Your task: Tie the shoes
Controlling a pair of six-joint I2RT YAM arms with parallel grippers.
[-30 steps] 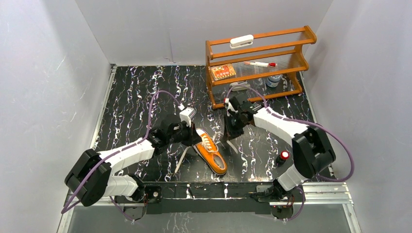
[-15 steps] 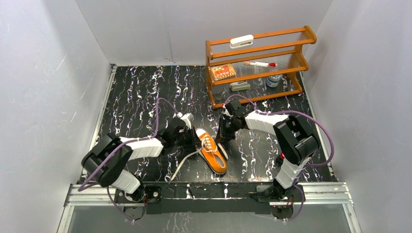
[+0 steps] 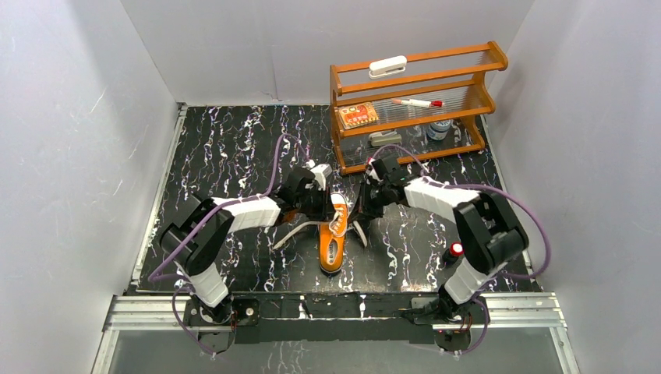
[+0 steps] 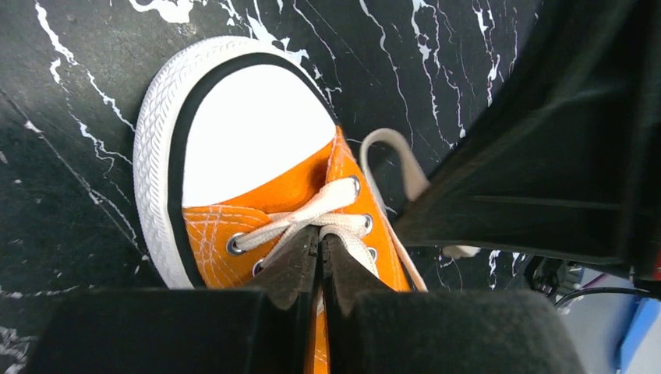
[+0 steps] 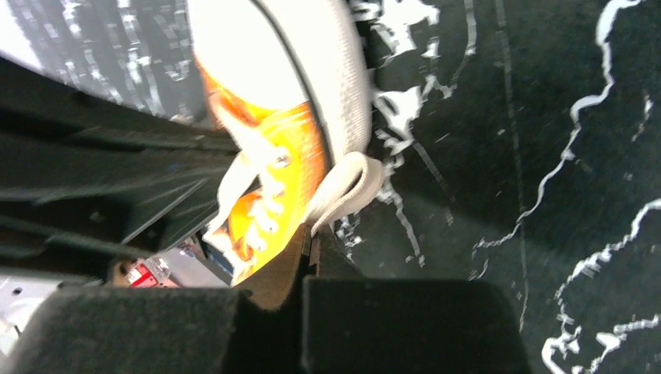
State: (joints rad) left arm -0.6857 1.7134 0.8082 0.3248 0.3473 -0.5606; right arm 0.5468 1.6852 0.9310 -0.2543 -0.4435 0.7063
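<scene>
Entry: we record one orange canvas sneaker (image 3: 332, 248), a low-top with a white rubber sole. It rests on its sole on the black, white-veined counter (image 3: 218, 156). Its white toe cap (image 4: 249, 132) points away from the arm bases and its open heel end points toward them. Fittings: white laces (image 4: 300, 220) cross through metal eyelets over the front. One loose strand trails onto the counter on the sneaker's left-arm side and another on its right-arm side. Left claw (image 4: 319, 241): over the lacing from the sneaker's left-arm side, jaws pinched nearly shut, tips set on a lace crossing just behind the toe cap. We cannot tell whether a strand is caught between them. Right claw (image 5: 309, 238): low at the sneaker's right-arm side, jaws closed. A loop of lace runs from the sole edge straight into the tips, so we list it as gripping that strand. Surroundings: beyond the sneaker's toe and off to the right, well apart from it, stands a wooden rack (image 3: 335, 101) with clear shelves. It carries a white block (image 3: 387, 66) on top, a red-capped marker (image 3: 417, 102), an orange packet (image 3: 358, 115) and a small jar (image 3: 439, 129). To the right of the sneaker's heel, we note a red-topped knob (image 3: 455, 250) on the counter.
</scene>
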